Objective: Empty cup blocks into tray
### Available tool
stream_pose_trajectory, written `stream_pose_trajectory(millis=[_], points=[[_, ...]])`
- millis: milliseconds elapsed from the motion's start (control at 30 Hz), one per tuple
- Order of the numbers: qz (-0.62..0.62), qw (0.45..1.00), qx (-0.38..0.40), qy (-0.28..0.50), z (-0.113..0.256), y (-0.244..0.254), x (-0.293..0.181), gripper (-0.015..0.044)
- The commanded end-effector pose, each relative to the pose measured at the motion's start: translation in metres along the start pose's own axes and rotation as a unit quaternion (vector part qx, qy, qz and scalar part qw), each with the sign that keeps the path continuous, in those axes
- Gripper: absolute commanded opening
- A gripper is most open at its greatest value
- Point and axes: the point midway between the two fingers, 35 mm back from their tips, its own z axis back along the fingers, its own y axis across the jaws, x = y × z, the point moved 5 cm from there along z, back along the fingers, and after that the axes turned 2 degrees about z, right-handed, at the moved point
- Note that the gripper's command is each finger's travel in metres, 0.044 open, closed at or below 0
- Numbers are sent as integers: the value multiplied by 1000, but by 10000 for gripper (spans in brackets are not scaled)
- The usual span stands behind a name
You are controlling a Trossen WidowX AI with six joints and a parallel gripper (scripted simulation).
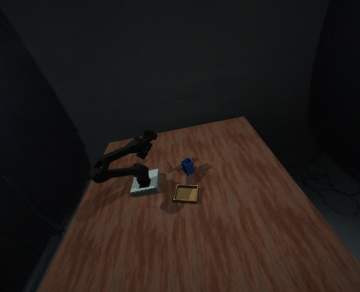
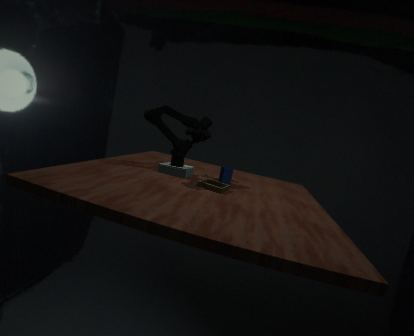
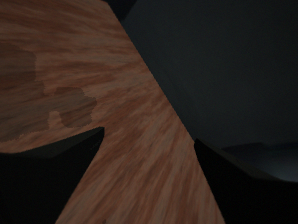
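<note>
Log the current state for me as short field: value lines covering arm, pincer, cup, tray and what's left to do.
arm: raised above the table, on a pale base block
pincer: open, nothing between its fingers
pincer position: in the air, away from the cup and tray
cup: blue, upright on the table, not held
blocks: cannot be made out
tray: shallow, yellowish, on the table near the cup
cup in tray: no
left to do: grasp, carry, tip

Black robot arm [image 1: 117, 153] [image 2: 175, 131] raised and bent at the elbow, jaws wide apart, nothing between them
</note>
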Motion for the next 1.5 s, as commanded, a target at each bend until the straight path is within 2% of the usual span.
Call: stream_pose_trajectory(millis=[0, 233, 500, 867, 1267, 1467], points=[[-68, 996, -38, 41, 7, -6, -19, 440], [-175, 973, -111, 99, 24, -15, -48, 440], [-292, 923, -202, 151, 49, -20, -79, 440], [-433, 813, -335, 196, 91, -16, -115, 440], [-549, 652, -479, 209, 141, 3, -143, 440], [-554, 642, -487, 209, 144, 5, -145, 440]])
